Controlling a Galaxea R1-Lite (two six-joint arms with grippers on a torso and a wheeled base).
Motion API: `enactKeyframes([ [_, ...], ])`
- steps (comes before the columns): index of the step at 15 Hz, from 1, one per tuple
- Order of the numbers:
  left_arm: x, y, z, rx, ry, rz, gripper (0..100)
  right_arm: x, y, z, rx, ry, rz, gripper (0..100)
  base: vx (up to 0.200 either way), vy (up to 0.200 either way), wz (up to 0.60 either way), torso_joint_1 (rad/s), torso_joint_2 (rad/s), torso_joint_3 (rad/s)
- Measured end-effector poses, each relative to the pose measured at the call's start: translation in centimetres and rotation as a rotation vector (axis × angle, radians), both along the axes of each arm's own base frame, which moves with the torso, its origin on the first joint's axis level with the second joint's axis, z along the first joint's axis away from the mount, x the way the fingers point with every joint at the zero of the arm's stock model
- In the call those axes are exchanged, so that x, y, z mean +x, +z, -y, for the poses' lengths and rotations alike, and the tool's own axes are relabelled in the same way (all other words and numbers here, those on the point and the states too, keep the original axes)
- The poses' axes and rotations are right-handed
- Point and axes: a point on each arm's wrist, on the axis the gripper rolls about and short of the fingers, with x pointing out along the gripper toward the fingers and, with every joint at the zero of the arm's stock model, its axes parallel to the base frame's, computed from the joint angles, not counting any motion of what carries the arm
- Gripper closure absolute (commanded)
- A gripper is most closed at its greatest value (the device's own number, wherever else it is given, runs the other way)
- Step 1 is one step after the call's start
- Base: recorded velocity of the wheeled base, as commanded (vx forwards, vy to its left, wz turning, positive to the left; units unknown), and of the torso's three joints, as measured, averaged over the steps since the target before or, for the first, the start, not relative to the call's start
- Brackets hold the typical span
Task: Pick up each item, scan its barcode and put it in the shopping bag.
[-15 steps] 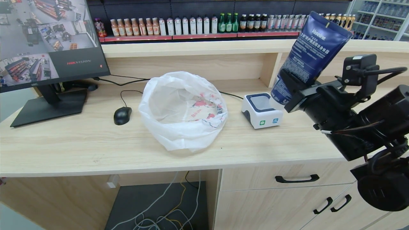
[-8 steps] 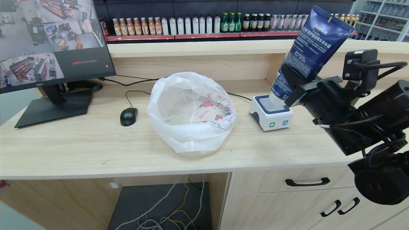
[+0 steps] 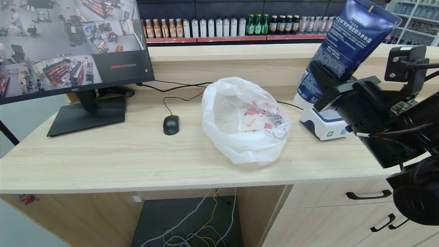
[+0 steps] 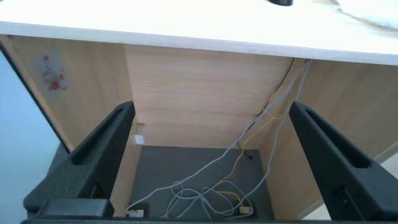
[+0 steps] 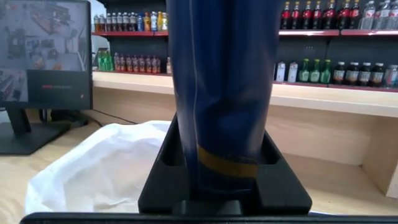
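On the desk (image 3: 103,154) near its right edge, I am holding the blue tube (image 3: 346,44) clenched in my right pincer (image 3: 320,82) over the scanner (image 3: 324,125). The shopping bag (image 3: 243,120) is looking empty, so bagging is waiting. My left pincer (image 4: 211,162) is hanging released.

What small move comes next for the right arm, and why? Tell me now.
Probably carry the tube left, over the open shopping bag. The right gripper holds it tilted, cap end just over the scanner, and this looks like the carry past it to the bag; the shopping bag lies open beside it.
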Motion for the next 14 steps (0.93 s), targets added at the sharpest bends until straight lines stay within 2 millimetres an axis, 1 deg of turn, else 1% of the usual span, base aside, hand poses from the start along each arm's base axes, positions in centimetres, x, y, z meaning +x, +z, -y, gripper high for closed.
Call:
enactKeyframes([
  [1, 0.0, 0.0, 0.0, 0.000, 0.000, 0.000, 0, -0.2, 0.2, 0.1, -0.001, -0.005, 0.007, 100, 0.000, 0.200, 0.00, 0.002, 0.00, 0.002],
  [7, 0.0, 0.0, 0.0, 0.004, 0.000, 0.000, 0, -1.4, 0.5, 0.4, 0.014, -0.014, 0.011, 100, 0.000, 0.000, 0.00, 0.000, 0.00, 0.000],
  [9, 0.0, 0.0, 0.0, 0.004, 0.000, 0.000, 0, -1.6, 0.5, 0.1, 0.014, 0.000, 0.004, 100, 0.000, 0.000, 0.00, 0.000, 0.00, 0.000],
  [11, 0.0, 0.0, 0.0, 0.004, 0.000, 0.000, 0, -1.8, 0.5, -0.6, 0.008, 0.028, -0.011, 100, 0.000, 0.000, 0.00, 0.000, 0.00, 0.000],
  [12, 0.0, 0.0, 0.0, 0.004, 0.000, 0.000, 0, -1.8, 0.5, -1.5, -0.012, 0.057, -0.052, 100, 0.000, 0.000, 0.00, 0.000, 0.00, 0.000],
  [14, 0.0, 0.0, 0.0, 0.004, -0.001, 0.000, 0, -1.4, 1.0, -2.7, -0.018, 0.090, -0.066, 100, 0.000, 0.000, 0.00, 0.000, 0.00, 0.000],
])
